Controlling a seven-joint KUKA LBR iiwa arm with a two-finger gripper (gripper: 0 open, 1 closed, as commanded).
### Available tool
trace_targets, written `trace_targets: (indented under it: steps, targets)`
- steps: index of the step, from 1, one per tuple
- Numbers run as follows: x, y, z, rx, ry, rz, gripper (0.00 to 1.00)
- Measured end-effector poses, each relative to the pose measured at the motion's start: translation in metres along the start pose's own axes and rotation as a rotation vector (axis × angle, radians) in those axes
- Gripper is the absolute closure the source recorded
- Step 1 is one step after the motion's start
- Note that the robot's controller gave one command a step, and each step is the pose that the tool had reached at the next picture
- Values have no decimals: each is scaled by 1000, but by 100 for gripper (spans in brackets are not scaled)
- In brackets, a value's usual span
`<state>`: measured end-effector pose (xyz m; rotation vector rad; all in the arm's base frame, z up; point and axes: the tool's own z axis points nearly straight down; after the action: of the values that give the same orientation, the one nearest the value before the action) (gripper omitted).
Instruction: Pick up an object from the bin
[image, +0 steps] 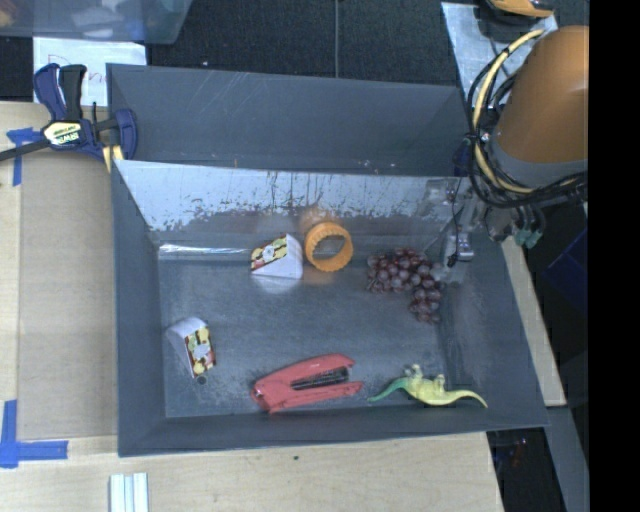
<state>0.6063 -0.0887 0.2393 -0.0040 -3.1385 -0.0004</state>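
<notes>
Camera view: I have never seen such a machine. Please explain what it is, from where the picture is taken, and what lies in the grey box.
It is a robot arm with an orange cover, reaching in from the right. The camera looks down from above on a grey metal bin. The gripper hangs near the bin's right wall, beside a bunch of dark grapes. Also in the bin: an orange tape ring, a small white container, a white packet, a red stapler and a green toy dinosaur. I cannot see anything held.
</notes>
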Motion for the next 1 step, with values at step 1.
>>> trace_targets:
  steps: [1]
  targets:
    - [-2, 0, -3, 1, -9, 1, 0]
